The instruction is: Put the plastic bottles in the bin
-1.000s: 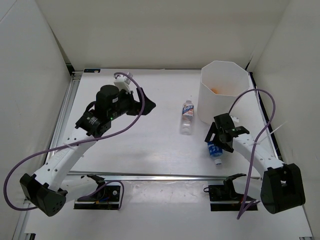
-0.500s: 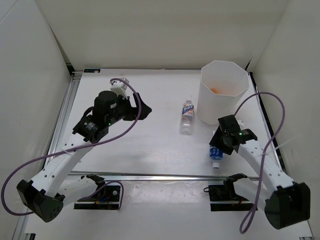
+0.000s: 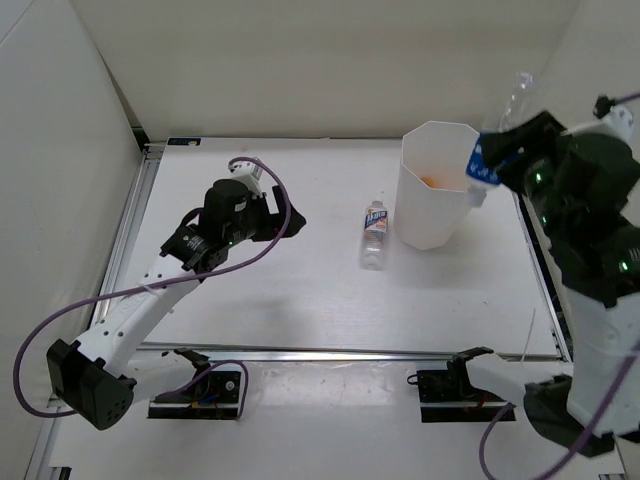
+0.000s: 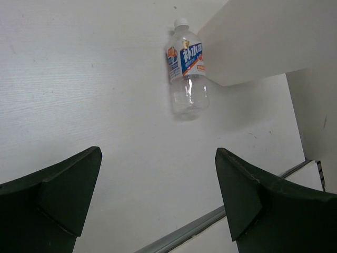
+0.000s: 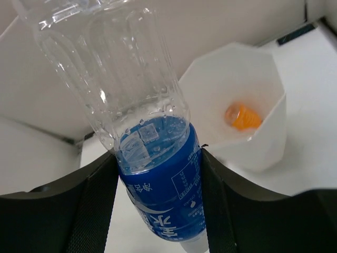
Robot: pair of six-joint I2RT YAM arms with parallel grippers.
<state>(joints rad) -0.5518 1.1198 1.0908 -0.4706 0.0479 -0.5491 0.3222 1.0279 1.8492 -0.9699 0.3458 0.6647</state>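
Observation:
My right gripper [image 3: 497,152] [image 5: 158,161] is shut on the clear bottle with the blue label [image 3: 483,163] [image 5: 134,79]. It holds the bottle cap-down, high in the air by the right rim of the white bin [image 3: 440,215] [image 5: 269,142]. An orange bottle [image 3: 432,181] [image 5: 243,116] lies inside the bin. The bottle with the white-and-orange label [image 3: 374,232] [image 4: 187,74] lies on the table just left of the bin [image 4: 253,42]. My left gripper [image 3: 291,211] [image 4: 158,153] hangs open over the table, left of that bottle, with nothing between its fingers.
White walls enclose the table on three sides. A metal rail [image 3: 340,352] runs along the near edge and another [image 3: 135,220] along the left side. Purple cables loop off both arms.
My right gripper shut on the blue-label bottle on the table and lifted it up to the bin's right rim. The left arm shifted only slightly.

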